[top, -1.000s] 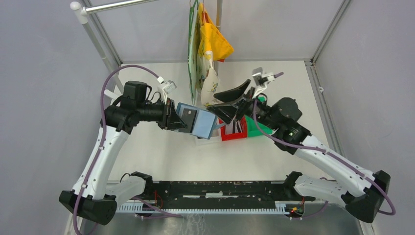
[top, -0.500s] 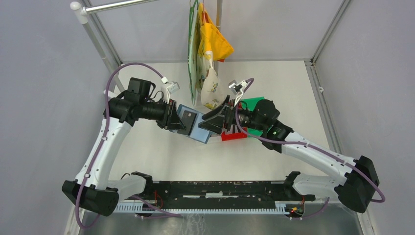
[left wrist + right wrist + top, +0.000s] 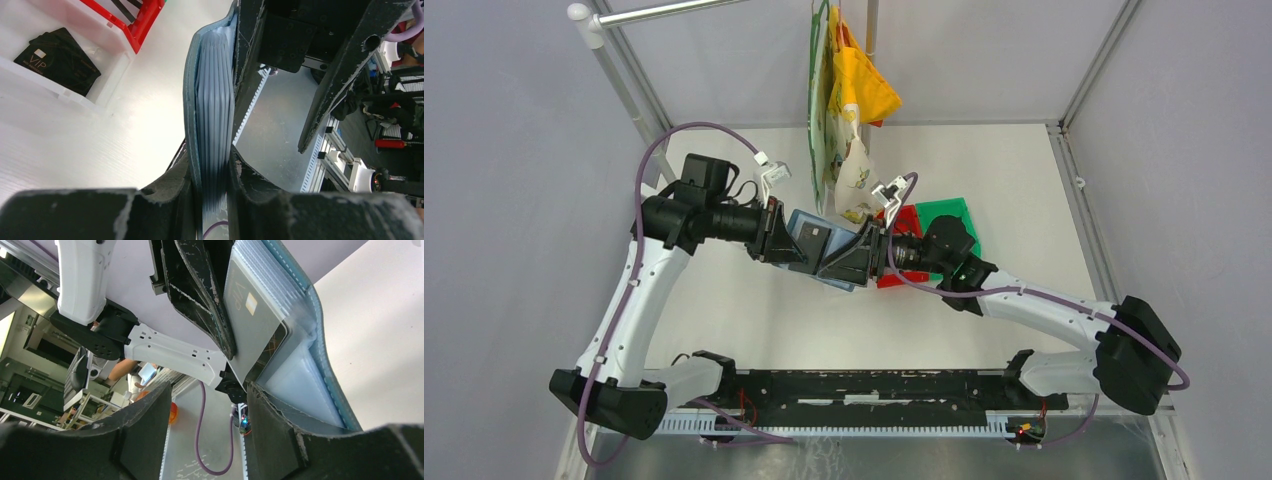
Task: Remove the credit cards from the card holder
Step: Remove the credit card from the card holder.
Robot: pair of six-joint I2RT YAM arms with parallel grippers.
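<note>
Left gripper (image 3: 212, 175): jaws clamped on the lower edge of the card holder (image 3: 190, 100), which is held upright off the table with its stack of clear sleeves between the pads. Grey credit card (image 3: 255, 320) marked VIP: sits in the outermost sleeve, its corner just beyond the right gripper (image 3: 210, 405), whose jaws stand apart with nothing visibly clamped. Black VIP card (image 3: 60, 60): lies in a white bin (image 3: 107, 82) beyond the left jaws, beside a red bin (image 3: 137, 27).

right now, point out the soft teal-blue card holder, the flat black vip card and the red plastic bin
soft teal-blue card holder (image 3: 214, 110), left wrist view, stacked sleeve edges
flat black vip card (image 3: 57, 60), left wrist view, card face
red plastic bin (image 3: 144, 25), left wrist view, outer wall
</note>
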